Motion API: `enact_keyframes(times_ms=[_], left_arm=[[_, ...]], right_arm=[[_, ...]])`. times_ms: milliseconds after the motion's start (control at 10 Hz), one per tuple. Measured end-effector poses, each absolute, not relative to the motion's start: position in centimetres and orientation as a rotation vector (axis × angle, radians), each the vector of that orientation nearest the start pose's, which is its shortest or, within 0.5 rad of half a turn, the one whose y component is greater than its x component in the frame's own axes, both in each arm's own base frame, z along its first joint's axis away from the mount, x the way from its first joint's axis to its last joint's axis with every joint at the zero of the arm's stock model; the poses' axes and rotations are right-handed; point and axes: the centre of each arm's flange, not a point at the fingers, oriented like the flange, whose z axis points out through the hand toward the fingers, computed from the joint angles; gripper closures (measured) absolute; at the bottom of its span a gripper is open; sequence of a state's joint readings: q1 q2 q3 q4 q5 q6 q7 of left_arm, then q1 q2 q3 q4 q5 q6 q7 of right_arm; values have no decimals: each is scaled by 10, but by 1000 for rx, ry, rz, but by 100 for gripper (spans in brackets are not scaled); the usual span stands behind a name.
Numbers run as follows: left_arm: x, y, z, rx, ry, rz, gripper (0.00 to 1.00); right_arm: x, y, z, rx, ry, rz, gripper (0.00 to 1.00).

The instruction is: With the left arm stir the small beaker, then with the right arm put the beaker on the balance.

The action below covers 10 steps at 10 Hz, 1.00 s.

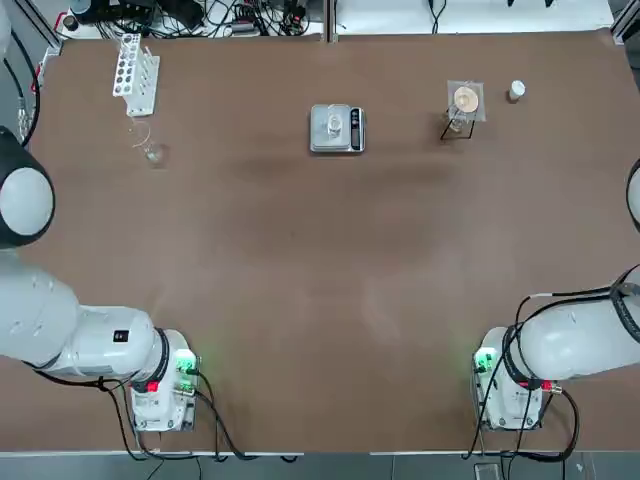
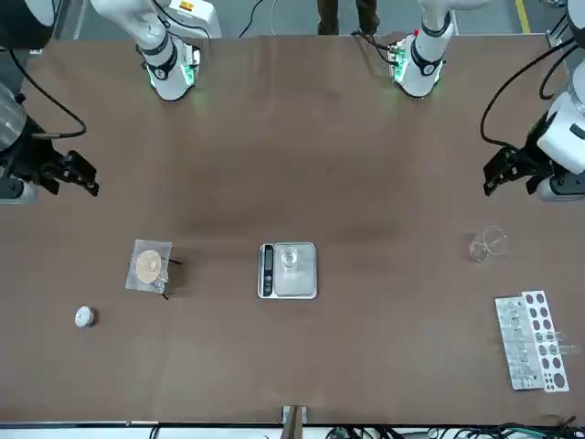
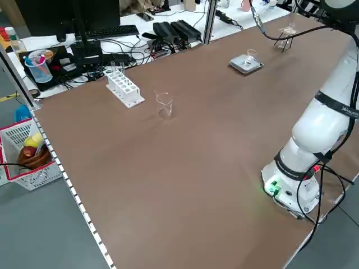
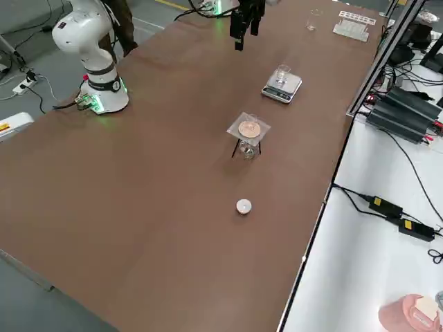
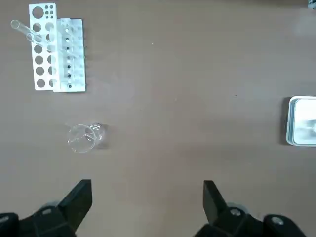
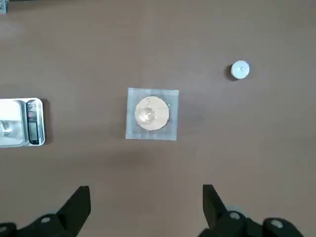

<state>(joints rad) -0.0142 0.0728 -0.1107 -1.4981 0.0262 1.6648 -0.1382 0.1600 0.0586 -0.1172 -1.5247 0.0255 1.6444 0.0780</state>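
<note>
Seen from overhead, with 12 o'clock as the counter (image 1: 320,270) side farthest from the robot's bases, the small beaker (image 4: 282,75) stands upright on the balance (image 1: 322,143), touching its square silver pan, and neither pincer touches it; the balance lies at 12 o'clock from the counter's middle, its dark display strip (image 1: 355,130) on the 3 o'clock side. The left pincer (image 5: 147,207) hangs above the counter toward 9 o'clock, its two black fingers spread wide with nothing between them, and the right pincer (image 6: 147,212) hangs over toward 3 o'clock, also spread and holding nothing. A clear glass vessel (image 3: 165,106) sits at about 9 o'clock from the balance, well apart from it, and near that vessel, at 12 o'clock from it, is the white rack (image 1: 136,75) with clear tubes (image 5: 22,28) in it. At about 3 o'clock from the balance stands a small stand (image 4: 239,131) bearing a pale round disc (image 6: 157,123), with a small white cap (image 1: 516,90) between 2 and 3 o'clock from the stand, the two apart. Beyond the counter's 6 o'clock edge a person's legs (image 2: 347,16) show between the arms
</note>
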Motion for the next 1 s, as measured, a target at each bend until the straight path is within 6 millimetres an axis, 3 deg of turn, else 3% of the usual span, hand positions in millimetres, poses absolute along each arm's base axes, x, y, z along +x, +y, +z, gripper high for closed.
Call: enact_keyframes(times_ms=[400, 800, 1000], left_arm=[[584, -58, 626, -3134, -48, -148, 0], [584, -55, 625, -3137, -57, -139, 0], [584, -55, 625, -3137, -57, -135, 0]], right_arm=[[579, 4, 614, -3117, 90, -71, 0], [566, 8, 601, -3115, 74, -37, 0], [560, 13, 606, -3117, 58, -31, 0]])
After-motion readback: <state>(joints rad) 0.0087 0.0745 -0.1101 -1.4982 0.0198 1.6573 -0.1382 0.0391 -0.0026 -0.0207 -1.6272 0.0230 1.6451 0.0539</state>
